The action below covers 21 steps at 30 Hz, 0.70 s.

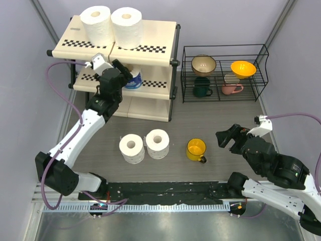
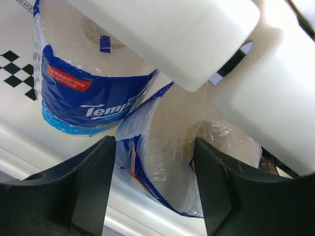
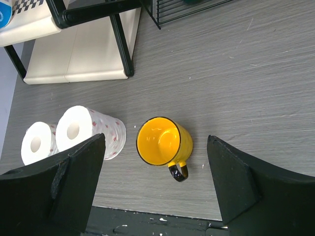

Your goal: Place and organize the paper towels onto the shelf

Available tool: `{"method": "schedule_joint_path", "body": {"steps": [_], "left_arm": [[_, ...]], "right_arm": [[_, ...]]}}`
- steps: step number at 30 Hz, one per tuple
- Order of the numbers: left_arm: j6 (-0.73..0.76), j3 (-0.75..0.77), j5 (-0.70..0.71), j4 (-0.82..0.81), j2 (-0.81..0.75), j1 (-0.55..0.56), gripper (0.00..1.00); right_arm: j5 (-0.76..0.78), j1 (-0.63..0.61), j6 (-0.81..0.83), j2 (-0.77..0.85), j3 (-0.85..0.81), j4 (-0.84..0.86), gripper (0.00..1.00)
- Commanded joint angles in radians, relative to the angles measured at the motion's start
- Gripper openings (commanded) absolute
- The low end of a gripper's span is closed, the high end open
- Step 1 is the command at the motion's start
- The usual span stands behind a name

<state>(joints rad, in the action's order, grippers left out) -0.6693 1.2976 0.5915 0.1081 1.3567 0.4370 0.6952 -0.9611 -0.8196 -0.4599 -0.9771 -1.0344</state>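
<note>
Six rolls are in play, and your shelf (image 1: 163, 32) already has four of them. Two bare rolls (image 1: 98, 22) stand upright on the top board, and two blue-wrapped ones are at the middle board. The other pair of bare rolls (image 1: 132, 148) stands on the tabletop (image 1: 220, 120), touching each other, with a yellow mug (image 1: 196, 149) just beside them.

Your left fingers (image 2: 93, 182) are opening around one wrapped roll (image 2: 172, 128). It is tilted and leans toward its upright neighbour (image 2: 83, 93). Before you let go fully, I'd level that roll so its flat end meets the board. Then nudge it snug against the neighbour without toppling it. The wrapper looks slick, so ease the grip off slowly and back straight out, minding the board overhead.

Your right fingers (image 3: 74, 177) are spread wide and hold nothing, hovering over the tabletop by the mug. The tabletop pair looks like their likely next job.
</note>
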Motion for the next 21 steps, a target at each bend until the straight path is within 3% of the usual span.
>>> {"method": "schedule_joint_path", "body": {"steps": [1,5,13,21], "left_arm": [[-0.010,-0.012,0.005,-0.048,-0.007,-0.007,0.73],[-0.010,-0.009,-0.002,-0.051,-0.014,-0.009,0.76],[-0.015,-0.017,-0.027,-0.096,-0.059,-0.011,0.93],[-0.033,-0.058,-0.055,-0.127,-0.146,-0.011,0.94]], "right_arm": [[0.029,-0.004,-0.019,0.004,-0.032,0.000,0.90],[0.027,-0.004,-0.024,0.010,-0.028,-0.001,0.90],[0.023,-0.004,-0.027,0.012,-0.026,-0.003,0.90],[0.017,-0.004,-0.032,0.006,-0.018,-0.004,0.90]]}}
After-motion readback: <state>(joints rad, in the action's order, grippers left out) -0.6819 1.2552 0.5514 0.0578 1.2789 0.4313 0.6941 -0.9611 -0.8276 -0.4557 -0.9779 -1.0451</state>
